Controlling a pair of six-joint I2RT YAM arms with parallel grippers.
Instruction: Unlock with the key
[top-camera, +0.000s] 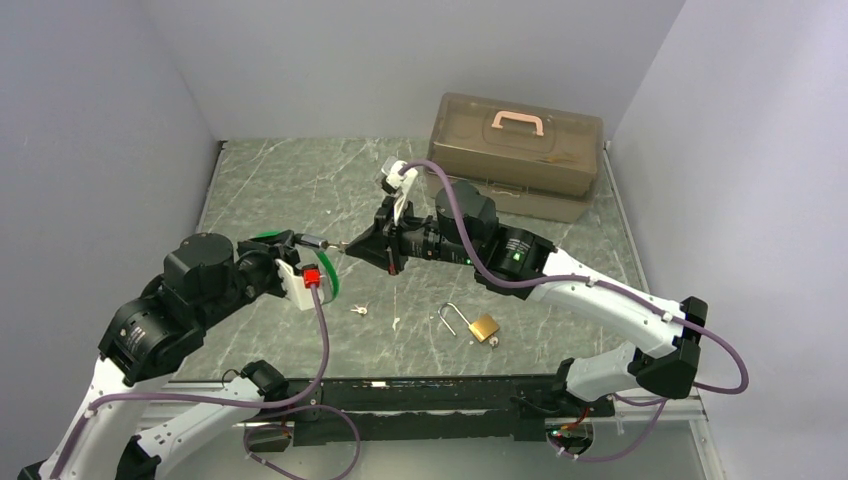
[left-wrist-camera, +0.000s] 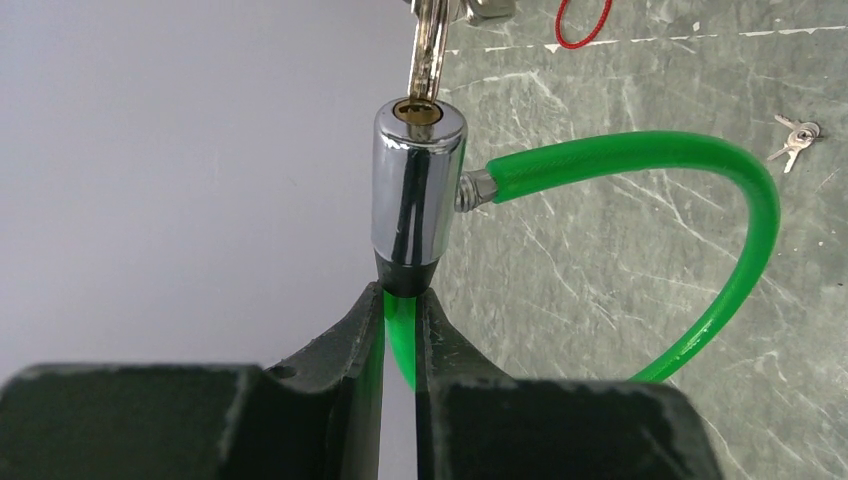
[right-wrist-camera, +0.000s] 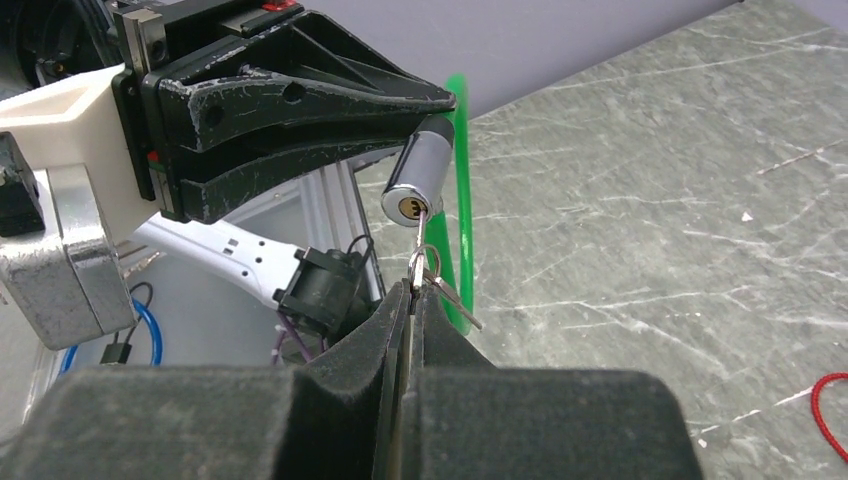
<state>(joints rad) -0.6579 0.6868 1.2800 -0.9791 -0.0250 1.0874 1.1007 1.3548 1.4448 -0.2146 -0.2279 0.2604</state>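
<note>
the right gripper (right-wrist-camera: 413, 300) is clamped on a small silver metal key (right-wrist-camera: 419, 262), whose tip sits at, perhaps just inside, the keyway of a chrome lock cylinder (right-wrist-camera: 420, 180). the left gripper (left-wrist-camera: 401, 300) is pinched shut on that cylinder's dark base and green plastic-coated cable loop (left-wrist-camera: 680, 160), above the table's middle-left. if the blade is off-axis, pushing could swivel the cylinder or slip the key.
</note>
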